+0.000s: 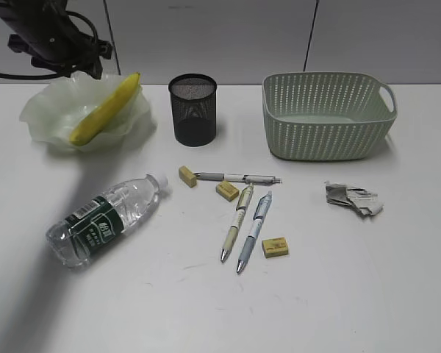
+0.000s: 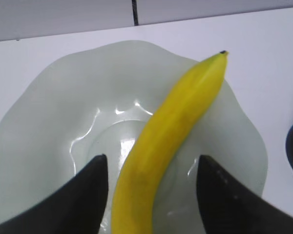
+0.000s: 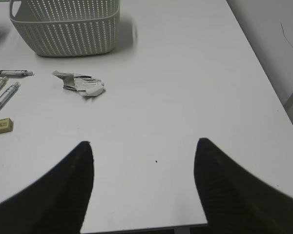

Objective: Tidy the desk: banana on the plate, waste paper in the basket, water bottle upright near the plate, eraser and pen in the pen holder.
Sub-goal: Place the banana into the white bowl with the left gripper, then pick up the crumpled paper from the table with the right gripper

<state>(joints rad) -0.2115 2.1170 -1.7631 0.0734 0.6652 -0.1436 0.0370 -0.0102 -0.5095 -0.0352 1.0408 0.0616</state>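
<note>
We note the curved yellow banana lies in the wavy pale green plate, its long axis running between the left gripper's part-open, empty jaws. The right gripper, open and empty, is the nearer to the crumpled grey-white waste paper, ahead-left of its jaws. Count: three pens, three erasers, one bottle.

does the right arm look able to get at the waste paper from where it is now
Probably yes: the waste paper lies alone on bare desk ahead-left of the open right tool, with nothing between them.
</note>
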